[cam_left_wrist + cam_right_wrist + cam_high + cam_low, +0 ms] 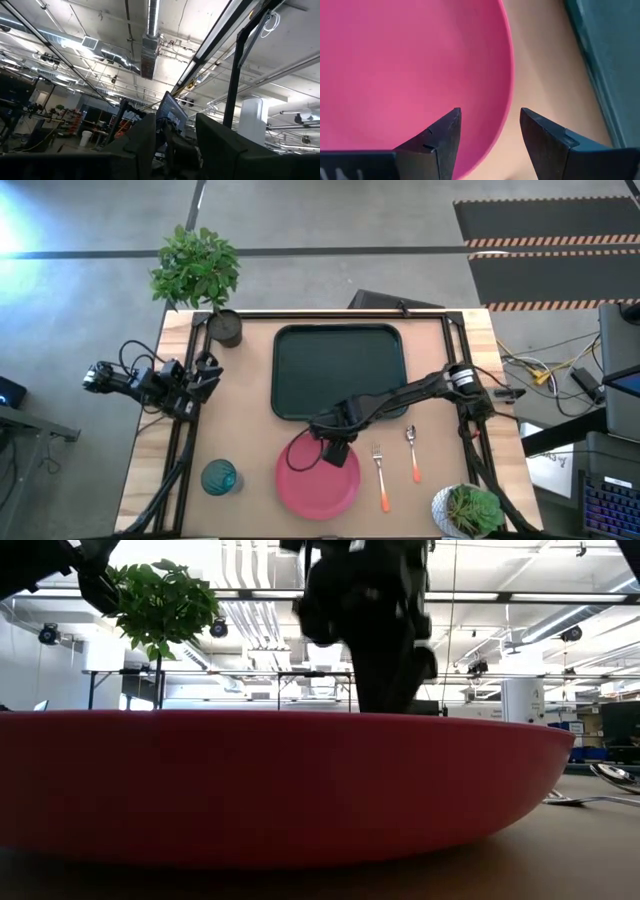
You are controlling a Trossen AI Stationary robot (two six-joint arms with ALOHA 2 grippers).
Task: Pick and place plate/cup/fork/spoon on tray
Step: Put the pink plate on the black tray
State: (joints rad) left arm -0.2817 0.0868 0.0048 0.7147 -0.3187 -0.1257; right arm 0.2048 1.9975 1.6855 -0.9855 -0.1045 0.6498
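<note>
My right claw [490,145] hangs apart, straddling the plate [318,478] rim at its 12 o'clock edge, positioned for a rim pinch. Plate lies on the desk [250,430], beside the tray [340,370]. Left claw [205,375] waits aside, fingers parted.

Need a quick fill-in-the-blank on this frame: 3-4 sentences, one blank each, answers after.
1. The right hand is open, its fingers either side of the rim of the ____.
2. The tray holds ____ of the tableware yet.
3. The fork lies between the plate and the ____.
4. The cup stands on the plate's side nearer the ____ arm, whose hand waits at the table's edge.

Answers: plate; none; spoon; left
</note>
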